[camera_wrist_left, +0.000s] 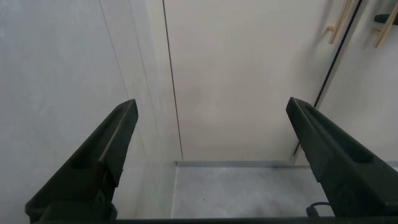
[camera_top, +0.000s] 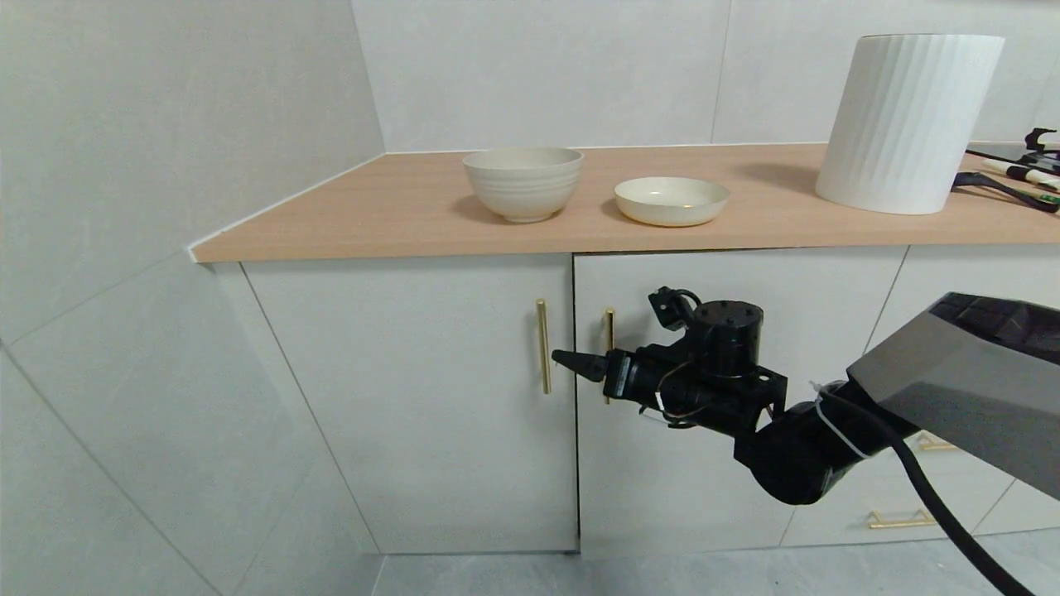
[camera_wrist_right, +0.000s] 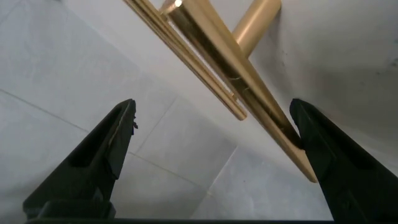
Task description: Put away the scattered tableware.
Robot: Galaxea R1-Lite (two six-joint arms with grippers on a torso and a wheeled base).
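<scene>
Nearest to us, the left gripper (camera_wrist_left: 211, 109) holds its matte black, wedge-shaped jaws spread wide. It faces a smooth off-white cabinet door (camera_wrist_left: 249, 87) and the grey floor (camera_wrist_left: 236, 193).

The right gripper (camera_top: 571, 361) sits low in front of the cabinet. Its jaws are also wide apart, and a polished brass bar handle (camera_wrist_right: 249, 93) crosses the gap between them on a slant. We cannot tell whether they touch it. This round, slim handle (camera_top: 609, 331) stands upright at the edge of the right-hand door, just beside its twin (camera_top: 542, 346) on the left-hand door.

Above the doors lies the tabletop (camera_top: 348, 215), a matte, light wood-grain surface. On it stand a beige bowl (camera_top: 523, 182) with ringed sides and, near it, a glossy cream shallow dish (camera_top: 672, 199). Further right is a tall white ribbed cylinder (camera_top: 907, 120), with dark utensils (camera_top: 1014, 174) beyond it.
</scene>
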